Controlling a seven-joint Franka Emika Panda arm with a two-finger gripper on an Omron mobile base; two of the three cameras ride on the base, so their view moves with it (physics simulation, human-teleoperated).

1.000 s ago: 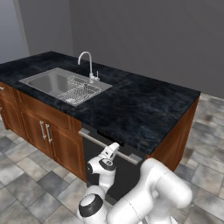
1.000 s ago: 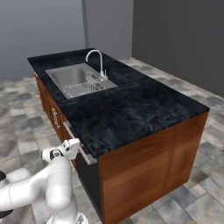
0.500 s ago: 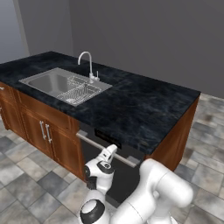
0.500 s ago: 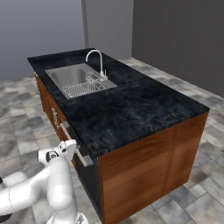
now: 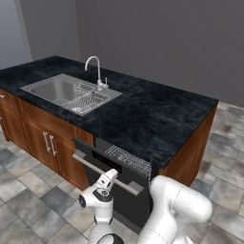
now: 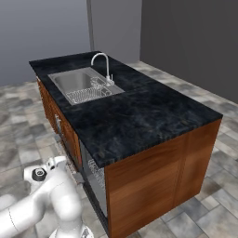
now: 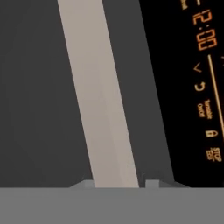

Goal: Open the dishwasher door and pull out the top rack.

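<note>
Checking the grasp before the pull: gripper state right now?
Gripper: shut on the handle of the dishwasher door, which stands partly open.

One island counter with one sink and one tap. One dish grid sits in the basin. One dishwasher door, carrying one bar handle (long, silver). One wire rack shows above it. Wooden cabinet doors: two handles are clear, perhaps a third at the left edge.
</note>
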